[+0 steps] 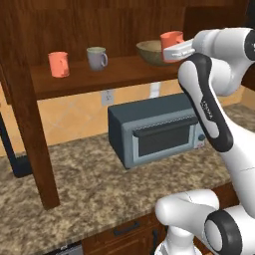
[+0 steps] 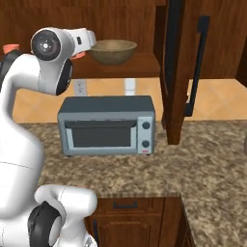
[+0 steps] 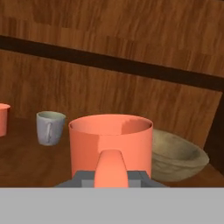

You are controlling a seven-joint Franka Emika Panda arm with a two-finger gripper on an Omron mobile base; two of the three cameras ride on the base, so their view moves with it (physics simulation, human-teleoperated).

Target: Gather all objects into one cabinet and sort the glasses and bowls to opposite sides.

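A home kitchen: below the gripper (image 1: 168, 50) a grey toaster oven (image 1: 158, 129) sits on a speckled granite counter (image 1: 94, 194), with wooden drawers (image 2: 126, 212) under that. Behind the oven, lower than the gripper, are tan wall tiles with outlets (image 1: 107, 96). Level with the gripper, a dark wooden cabinet (image 1: 99, 74) holds a mug (image 1: 97, 58), cups (image 1: 59, 63) and a bowl (image 2: 113, 51)

You see a glossy white arm (image 1: 234, 144) of rounded links, with dark grey joint bands, round black end caps ringed in grey, and faint lettering on one band.
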